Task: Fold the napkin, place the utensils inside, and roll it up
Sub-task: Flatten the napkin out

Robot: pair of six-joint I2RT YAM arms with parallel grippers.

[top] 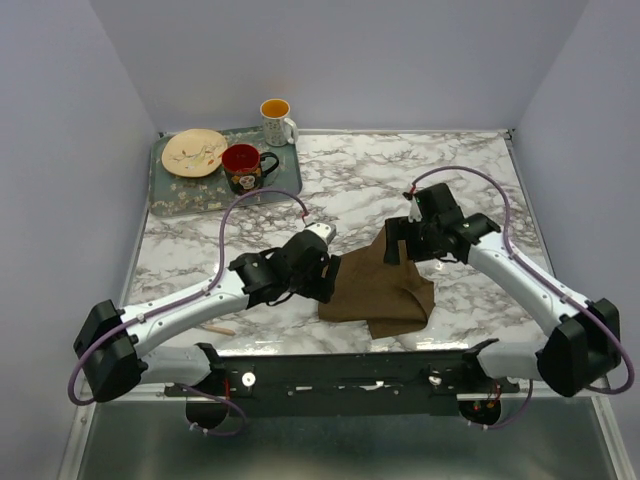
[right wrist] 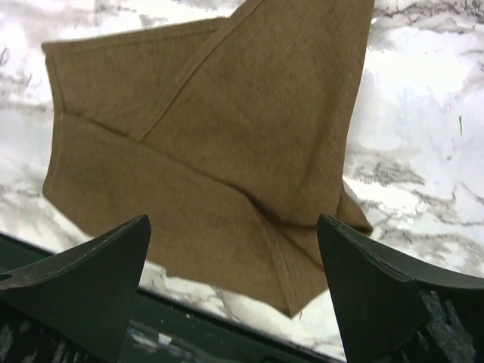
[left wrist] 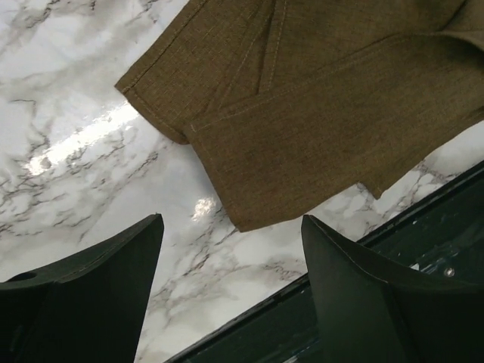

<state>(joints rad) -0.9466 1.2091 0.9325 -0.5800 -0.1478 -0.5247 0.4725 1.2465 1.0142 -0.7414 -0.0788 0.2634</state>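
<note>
Both sets of jaws stand wide, holding nothing. The left gripper (left wrist: 231, 227) hovers at the left edge of the napkin (top: 380, 290) and the right gripper (right wrist: 233, 223) over its far tip. The cloth lies loosely folded near the front edge of the table (top: 400, 170). Both arms reach inward, elbows out. Only the top view shows open marble beyond and the spoon (top: 220, 328), its pale handle under the left forearm.

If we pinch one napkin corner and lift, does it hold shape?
Probably not: the napkin lies in loose overlapping folds, so it should drape and unfold. Likely light: thin woven cloth lying flat. Pushed, it would probably bunch rather than slide whole on the glossy table.
</note>
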